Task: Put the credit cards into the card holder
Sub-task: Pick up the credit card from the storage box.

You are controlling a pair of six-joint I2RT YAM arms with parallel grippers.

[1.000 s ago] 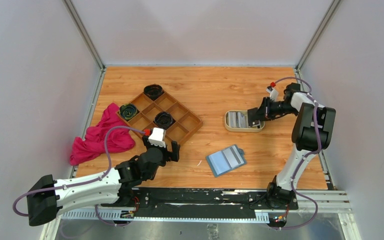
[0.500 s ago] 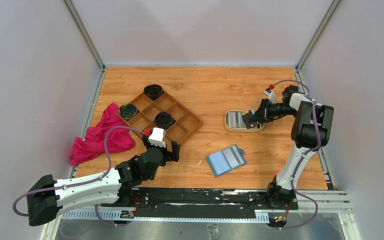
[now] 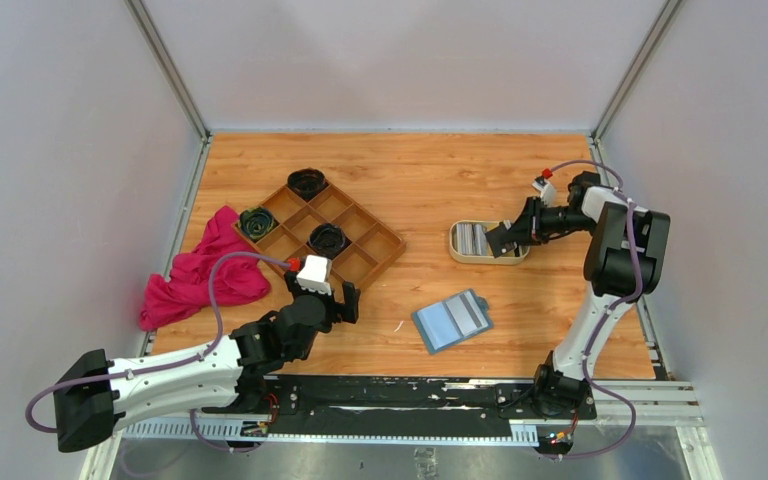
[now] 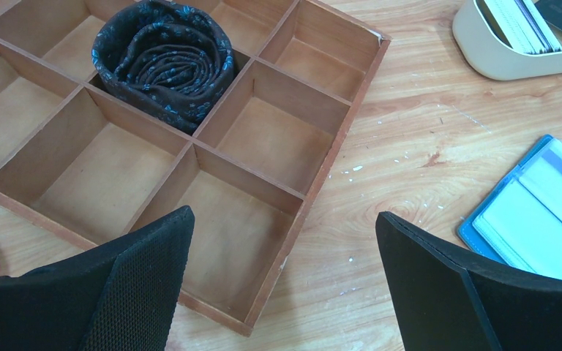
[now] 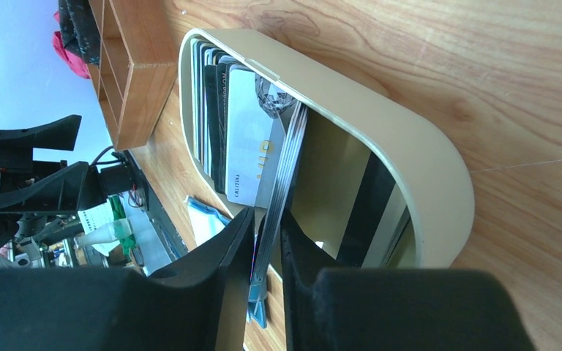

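Brown wooden compartment tray (image 3: 358,243) sits skewed on the bench (image 3: 430,180), left of centre. Three dark fabric rolls (image 3: 328,239) in separate cells. Pink cloth (image 3: 203,275) bunched beside its left corner. Cream oval tray (image 3: 457,252) well apart, to the right.

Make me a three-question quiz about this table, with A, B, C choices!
1. How many dark rolls sit in the wooden tray? A one, B three, C six.
2. The blue card holder is: A snapped shut, B lifted in the air, C lying open on the table.
3. Where are the credit cards? A cream oval tray, B wooden tray, C card holder.

Answers:
1 B: the top view shows three rolls, each in its own compartment.
2 C: its light slotted inside faces up.
3 A: they stand on edge inside the cream oval tray.
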